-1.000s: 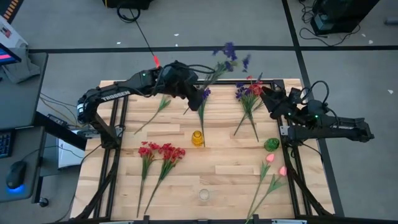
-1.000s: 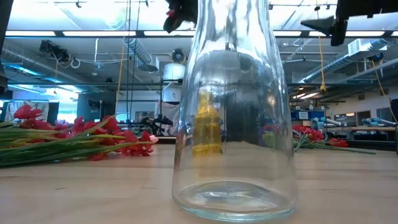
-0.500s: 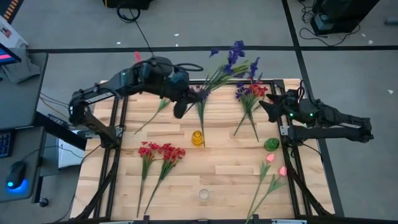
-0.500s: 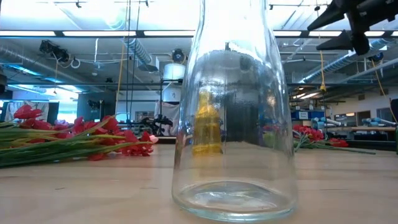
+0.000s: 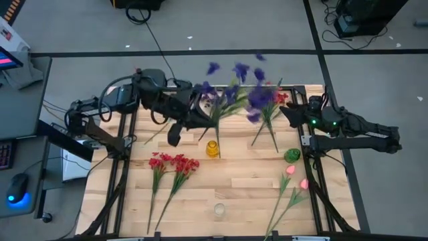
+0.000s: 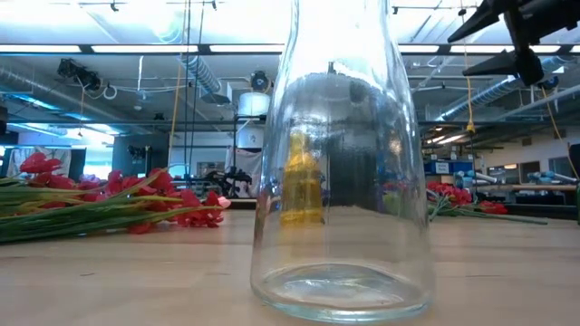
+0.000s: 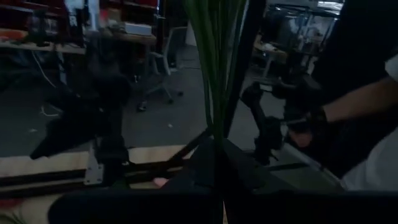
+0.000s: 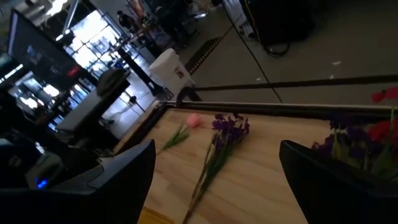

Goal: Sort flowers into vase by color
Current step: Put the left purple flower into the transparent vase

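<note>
Left gripper (image 5: 175, 134) clenched on green stems of dark purple sprig (image 5: 234, 94), lifted above table's far edge, likely for carry toward small yellow vase (image 5: 212, 148). Right gripper (image 5: 286, 112) spread wide, empty, waiting beside mixed red-purple bunch (image 5: 269, 107). Red sprigs (image 5: 172, 163), pink buds (image 5: 294, 177) flat on wooden table (image 5: 247, 187), unsorted.

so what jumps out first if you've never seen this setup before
The bunch of purple flowers held aloft over the far middle of the table, their stems clamped in the shut left gripper. In the low view a clear glass vase fills the frame, with a small yellow vase showing through it. The right gripper waits open at the table's right edge beside a mixed purple and red bunch.
</note>
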Controlling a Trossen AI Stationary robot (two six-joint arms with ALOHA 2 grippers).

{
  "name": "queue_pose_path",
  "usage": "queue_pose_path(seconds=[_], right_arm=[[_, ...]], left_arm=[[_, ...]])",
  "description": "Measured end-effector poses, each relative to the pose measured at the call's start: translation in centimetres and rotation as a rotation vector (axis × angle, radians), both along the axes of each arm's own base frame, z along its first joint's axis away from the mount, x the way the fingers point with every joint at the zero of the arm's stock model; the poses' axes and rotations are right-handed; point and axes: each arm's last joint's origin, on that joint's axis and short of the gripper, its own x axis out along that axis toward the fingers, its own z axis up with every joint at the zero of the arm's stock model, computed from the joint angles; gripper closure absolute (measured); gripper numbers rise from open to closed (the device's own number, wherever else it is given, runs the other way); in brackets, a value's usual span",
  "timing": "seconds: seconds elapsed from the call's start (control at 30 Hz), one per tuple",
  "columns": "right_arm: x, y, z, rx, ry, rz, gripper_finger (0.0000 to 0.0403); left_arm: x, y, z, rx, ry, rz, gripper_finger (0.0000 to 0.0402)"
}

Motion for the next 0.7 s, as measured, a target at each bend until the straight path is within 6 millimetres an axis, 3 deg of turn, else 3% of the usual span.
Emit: queue_pose_path(seconds=[0.23, 0.47, 0.6, 0.7], right_arm=[[0.1, 0.1, 0.1, 0.057, -0.050, 0.010, 0.0051], [0.2, 0.1, 0.2, 0.064, -0.064, 0.011, 0.0051], [0.5, 0.0, 0.1, 0.100, -0.074, 0.000, 0.0051], [0.9, 0.0, -0.1, 0.130, -0.075, -0.010, 0.0051]], left_arm=[[-3.0, -0.5, -2.7, -0.077, -0.183, 0.028, 0.0387], [-4.2, -1.7, -10.4, -0.306, -0.345, -0.008, 0.0387], [-4.3, -3.8, -14.5, -0.277, -0.419, -0.077, 0.0387], [-4.1, -5.1, -17.7, -0.199, -0.354, -0.076, 0.0387]])
